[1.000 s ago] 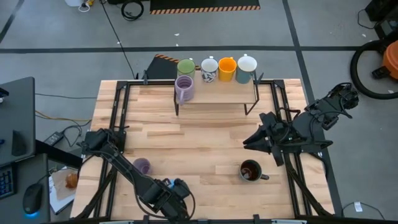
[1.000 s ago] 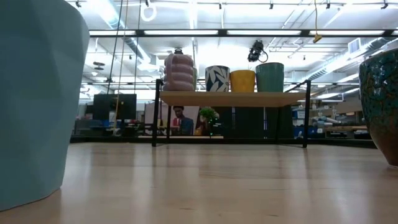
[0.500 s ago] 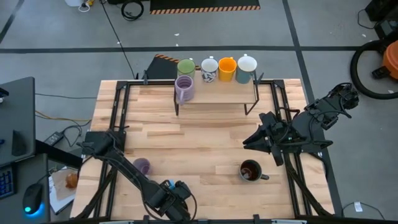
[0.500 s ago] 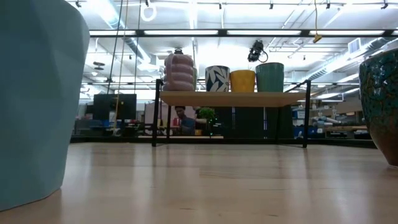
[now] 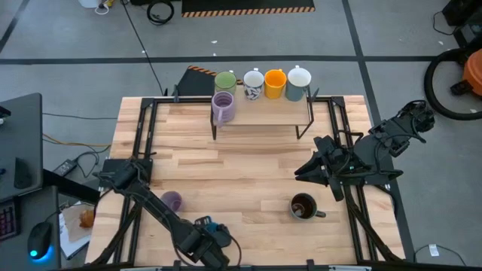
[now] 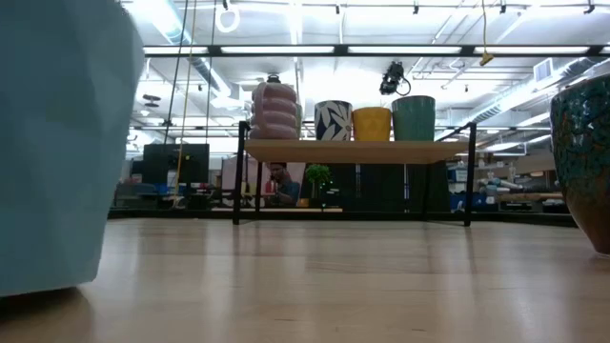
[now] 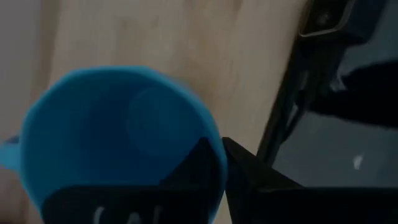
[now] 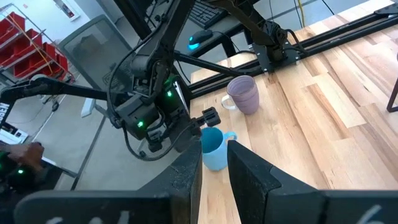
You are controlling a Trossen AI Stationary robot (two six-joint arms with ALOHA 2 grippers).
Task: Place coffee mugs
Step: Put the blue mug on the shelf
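A blue mug stands near the table's near edge, left of the middle, and also shows in the right wrist view and the low view. My left gripper is shut on it from above. My right gripper hangs high over the table's right side, its fingers a little apart and holding nothing. A light purple mug and a dark brown mug stand on the table. A ribbed purple mug, a green one, a patterned white one, an orange one and a teal one stand on the shelf. My left gripper has the blue mug's rim on the side opposite the handle, one finger inside the cup and one outside. The fingers point steeply down. The mug is upright; whether its base still rests on the table I cannot tell.
The wooden shelf on black legs stands at the table's far middle. Black rails run along the left and right sides of the table. A bare stretch of wood lies between the shelf and the near mugs.
My left gripper has sunk a little over the blue mug and its wrist has rolled. In the low view the mug's base has shifted slightly. My right arm has kept still.
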